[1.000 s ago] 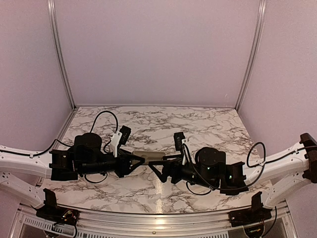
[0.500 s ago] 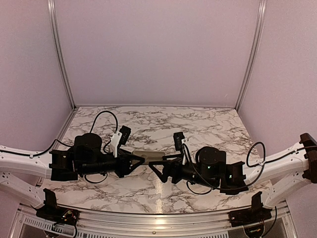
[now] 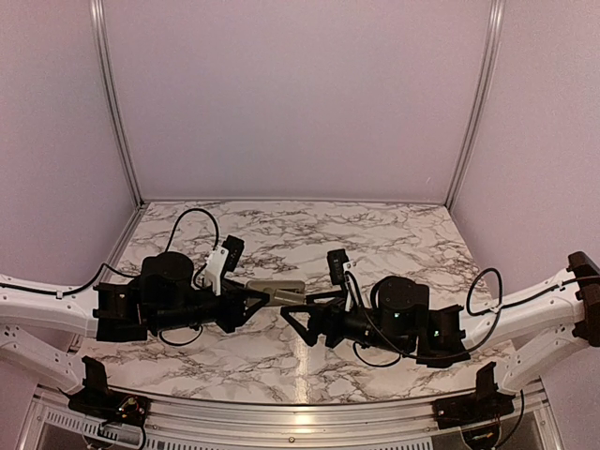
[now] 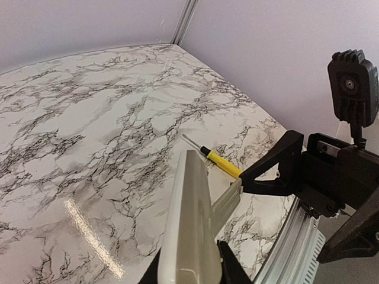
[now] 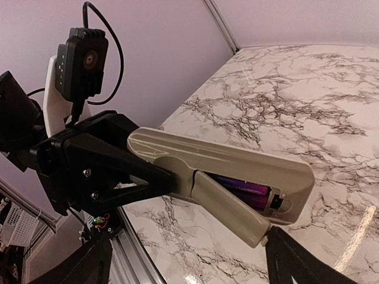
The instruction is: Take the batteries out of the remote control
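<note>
Left end effector (image 3: 248, 300) is pinched onto one end of the remote control (image 5: 219, 157), held up off the marble counter (image 3: 403, 244). Right end effector (image 3: 298, 312) is spread wide at the free end. The cover flap (image 5: 228, 207) is ajar, a purple battery (image 5: 240, 189) is exposed in the recess, and a yellow-handled screwdriver (image 4: 222, 164) lies on the counter.

arm links: chunky white tubular arm links (image 3: 42, 305), same on both sides
wrist blocks: matte black round motor housings (image 3: 167, 274)
cables: thin black cables (image 3: 199, 211) looping off each wrist
cams: little black box cameras (image 5: 83, 56) on white brackets (image 5: 56, 103)
claw: left claw (image 3: 258, 302) is black angular plastic, with a couple of small silver screws (image 5: 87, 173)
lights: tiny green lights (image 3: 405, 317) on the right block
</note>
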`<state>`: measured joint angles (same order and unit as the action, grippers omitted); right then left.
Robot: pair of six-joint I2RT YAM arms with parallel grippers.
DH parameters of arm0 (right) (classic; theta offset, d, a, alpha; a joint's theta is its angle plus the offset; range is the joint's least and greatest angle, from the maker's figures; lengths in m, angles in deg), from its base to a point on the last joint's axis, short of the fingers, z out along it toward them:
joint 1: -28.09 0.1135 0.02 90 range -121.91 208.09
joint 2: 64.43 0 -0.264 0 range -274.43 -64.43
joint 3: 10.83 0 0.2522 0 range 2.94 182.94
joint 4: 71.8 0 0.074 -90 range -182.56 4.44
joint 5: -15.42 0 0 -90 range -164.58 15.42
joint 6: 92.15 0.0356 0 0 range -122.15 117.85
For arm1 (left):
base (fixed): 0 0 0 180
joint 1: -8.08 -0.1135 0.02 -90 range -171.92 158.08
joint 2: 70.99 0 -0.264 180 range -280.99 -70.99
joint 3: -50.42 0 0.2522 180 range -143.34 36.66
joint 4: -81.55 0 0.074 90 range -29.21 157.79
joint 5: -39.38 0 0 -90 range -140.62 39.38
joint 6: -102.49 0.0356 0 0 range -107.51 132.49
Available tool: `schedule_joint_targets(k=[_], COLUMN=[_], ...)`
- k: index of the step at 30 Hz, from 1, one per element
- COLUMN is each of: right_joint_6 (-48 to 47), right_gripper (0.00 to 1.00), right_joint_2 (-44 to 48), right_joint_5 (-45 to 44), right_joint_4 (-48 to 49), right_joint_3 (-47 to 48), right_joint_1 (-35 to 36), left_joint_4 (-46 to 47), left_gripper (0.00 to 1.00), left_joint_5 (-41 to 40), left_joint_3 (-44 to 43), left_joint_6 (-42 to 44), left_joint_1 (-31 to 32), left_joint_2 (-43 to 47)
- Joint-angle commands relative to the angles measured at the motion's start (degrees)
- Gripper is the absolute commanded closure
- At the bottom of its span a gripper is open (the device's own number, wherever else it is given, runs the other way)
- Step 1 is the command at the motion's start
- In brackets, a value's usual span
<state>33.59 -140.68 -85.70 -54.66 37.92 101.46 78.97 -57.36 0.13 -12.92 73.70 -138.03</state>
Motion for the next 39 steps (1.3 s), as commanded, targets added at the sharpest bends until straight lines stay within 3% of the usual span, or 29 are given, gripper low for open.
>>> schedule_joint_targets(k=[1,39], right_joint_6=[-0.49,1.07], right_gripper=[0.13,0.12], right_joint_2=[0.77,-0.22], right_joint_5=[5.98,-0.06], right_joint_4=[5.14,-1.46], right_joint_3=[0.88,1.72], right_joint_1=[0.99,0.95], left_joint_4=[1.92,0.86], left_gripper=[1.00,1.00], left_joint_5=[0.10,-3.04], left_joint_3=[-0.21,-0.30], left_joint_6=[0.62,1.00], left_joint_1=[0.29,0.29], left_joint_2=[-0.23,-0.13])
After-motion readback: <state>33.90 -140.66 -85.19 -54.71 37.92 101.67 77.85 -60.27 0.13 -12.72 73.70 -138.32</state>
